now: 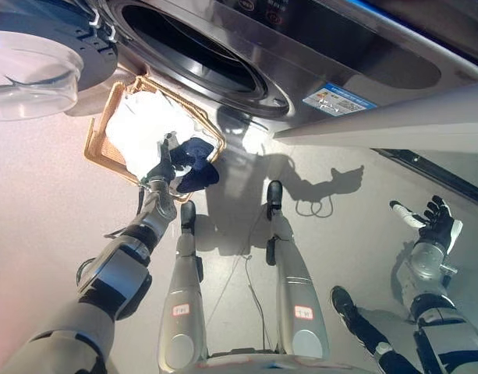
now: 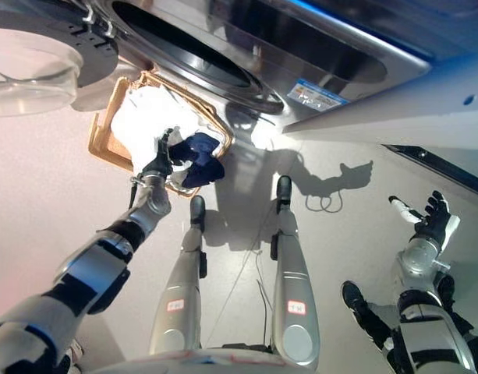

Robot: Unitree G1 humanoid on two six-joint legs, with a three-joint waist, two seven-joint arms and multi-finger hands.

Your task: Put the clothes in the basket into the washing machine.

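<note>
A woven basket [image 1: 98,136] sits on the floor below the washing machine's round opening [image 1: 193,43]. It holds white clothes [image 1: 141,125]. My left hand [image 1: 164,165] is at the basket's near rim, open beside a dark blue garment [image 1: 195,164] that hangs over the rim. The hand also shows in the right eye view [image 2: 159,162] with the blue garment [image 2: 201,158]. My right hand [image 1: 435,218] is open and empty, held out far to the right over the floor.
The machine's door [image 1: 32,70] with its clear glass bowl stands swung open at the upper left. The machine's silver front [image 1: 340,70] fills the top of the view. A dark strip [image 1: 433,175] runs along the floor at the right.
</note>
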